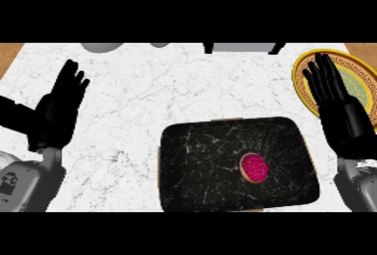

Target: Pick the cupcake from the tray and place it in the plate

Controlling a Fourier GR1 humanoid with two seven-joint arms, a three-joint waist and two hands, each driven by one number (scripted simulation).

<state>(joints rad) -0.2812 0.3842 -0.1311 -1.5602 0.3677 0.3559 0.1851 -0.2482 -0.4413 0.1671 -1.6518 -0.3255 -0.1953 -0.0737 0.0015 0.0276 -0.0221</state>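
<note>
A cupcake (255,167) with pink-red topping and a tan rim sits right of centre on a black marbled tray (199,164). The tray lies on the white marble counter at the lower middle. A yellow plate (357,67) with a patterned rim and greenish centre lies at the far right, partly hidden by my right hand (340,107). That hand is open, fingers straight and pointing away, held above the plate's left part and apart from the cupcake. My left hand (60,107) is open at the far left, fingers up, holding nothing.
Grey objects (103,47) and a dark-framed grey item (239,47) stand along the counter's far edge. Wooden surface (9,52) shows at the top corners. White marble counter (147,94) spreads between the tray and the far edge.
</note>
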